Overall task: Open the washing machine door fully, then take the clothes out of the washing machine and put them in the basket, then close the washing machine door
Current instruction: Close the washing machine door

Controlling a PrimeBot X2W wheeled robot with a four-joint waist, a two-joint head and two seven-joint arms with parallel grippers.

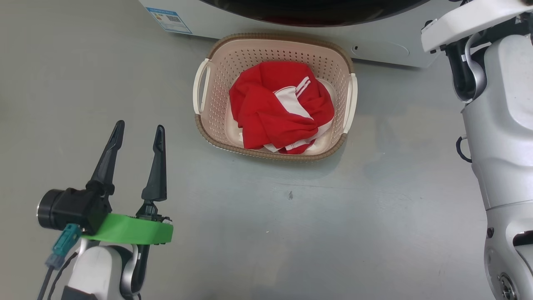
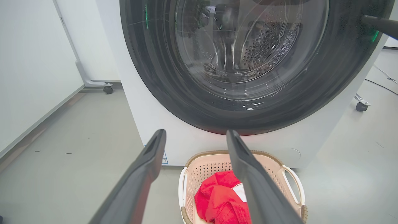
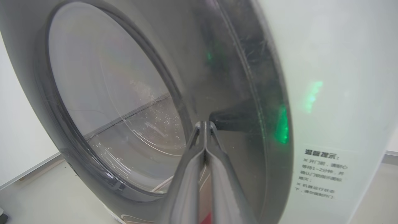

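Note:
The red clothes (image 1: 266, 112) with white stripes lie bunched in the cream basket (image 1: 275, 38), which stands on the floor right in front of the washing machine (image 1: 383, 50). The glossy black washing machine door (image 2: 149, 62) looks flush against the white front. My left gripper (image 1: 139, 125) hangs open and empty, low and left of the basket; its fingers (image 2: 196, 133) point at the door's lower rim. My right gripper (image 3: 204, 123) is shut, its tips pressed to the door's black rim (image 3: 236, 77). Its dark finger (image 2: 381, 26) shows at the door's right edge.
My white right arm (image 1: 499, 125) rises along the right side. A blue sticker (image 1: 168, 16) marks the machine's lower left corner, and a text label (image 3: 320, 172) sits on its front. A wheeled stand (image 2: 107, 89), a caster (image 2: 361, 106) and a floor cable (image 2: 382, 84) flank the machine.

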